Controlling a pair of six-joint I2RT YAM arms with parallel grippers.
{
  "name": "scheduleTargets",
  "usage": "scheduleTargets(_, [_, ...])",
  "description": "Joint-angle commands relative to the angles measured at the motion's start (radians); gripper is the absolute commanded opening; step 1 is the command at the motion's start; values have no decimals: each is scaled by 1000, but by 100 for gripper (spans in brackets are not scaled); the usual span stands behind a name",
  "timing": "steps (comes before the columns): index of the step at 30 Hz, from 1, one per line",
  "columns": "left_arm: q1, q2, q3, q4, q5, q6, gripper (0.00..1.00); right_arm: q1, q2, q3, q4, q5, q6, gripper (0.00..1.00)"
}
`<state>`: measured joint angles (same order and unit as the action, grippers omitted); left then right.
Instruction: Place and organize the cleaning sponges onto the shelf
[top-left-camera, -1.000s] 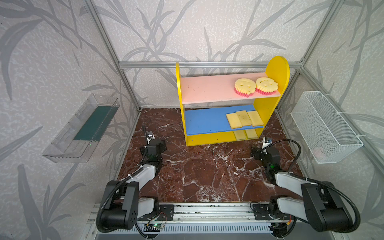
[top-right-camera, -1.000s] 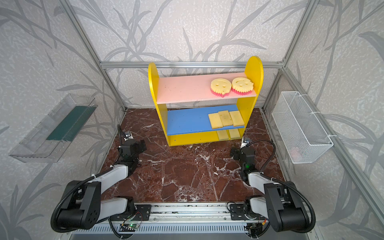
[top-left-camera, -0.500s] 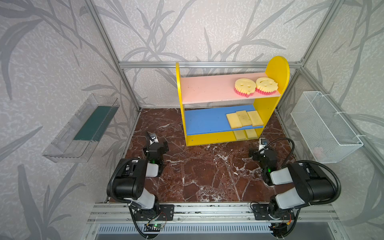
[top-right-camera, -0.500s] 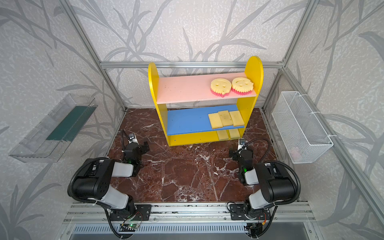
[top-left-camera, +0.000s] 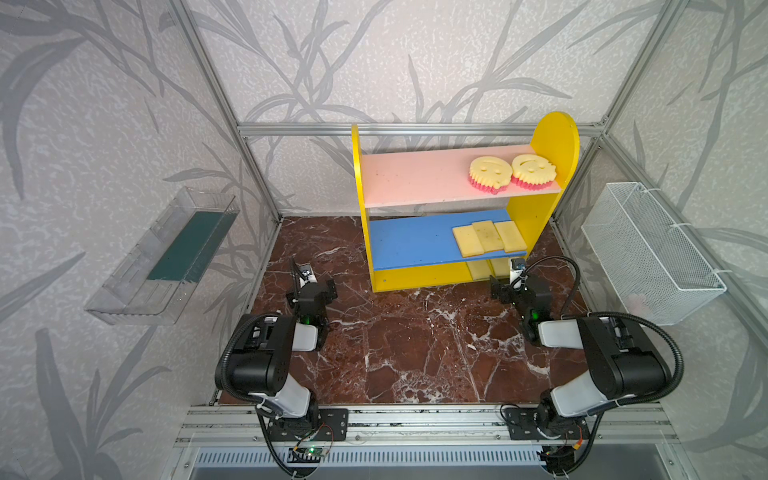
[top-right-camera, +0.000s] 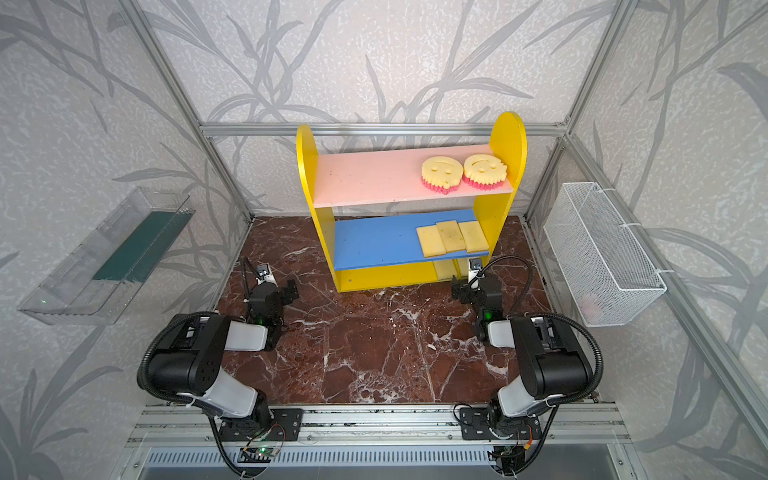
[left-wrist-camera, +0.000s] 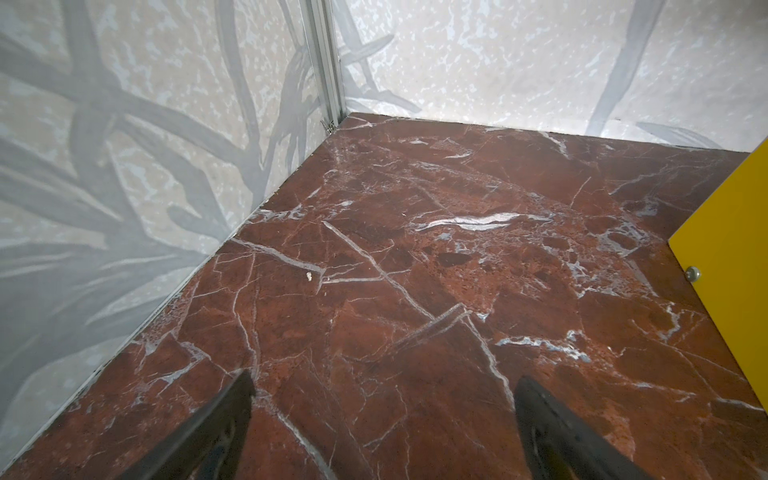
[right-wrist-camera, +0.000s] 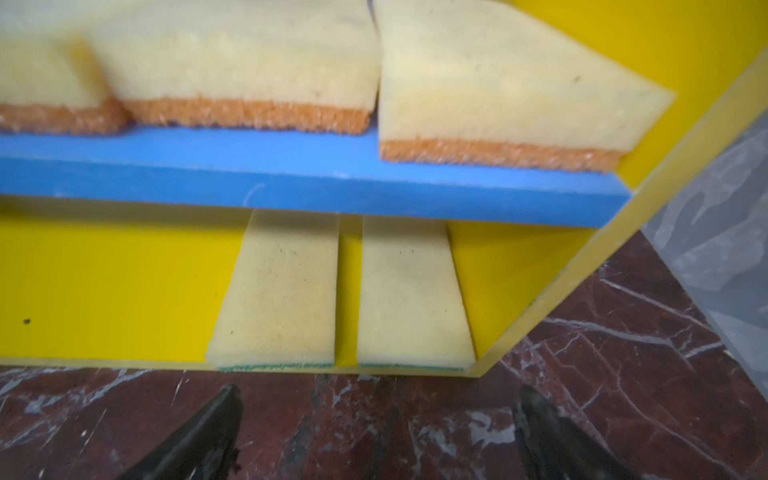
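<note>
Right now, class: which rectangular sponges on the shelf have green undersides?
The two sponges on the yellow bottom board, beneath the blue board: a green edge shows under each. The three sponges above have orange undersides.

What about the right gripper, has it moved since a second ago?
Yes. The right gripper has slid a little nearer to the bottom front edge of the shelf.

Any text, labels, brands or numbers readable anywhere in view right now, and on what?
No readable text in any view.
The round sponges on the shelf carry only moulded smiley faces, no letters.
The circuit board on the front rail is too small to read.
</note>
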<state>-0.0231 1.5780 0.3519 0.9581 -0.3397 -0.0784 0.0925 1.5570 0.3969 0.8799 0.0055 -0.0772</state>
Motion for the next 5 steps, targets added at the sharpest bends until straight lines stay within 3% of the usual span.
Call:
scheduleTargets(1, [3,-3,11,31,-14,16,99,0,-14,14,-43,-15,-7,99])
scheduleTargets(5, [2,-3,11,31,-14,16,99,0,-14,17,-50,-13,-7,99])
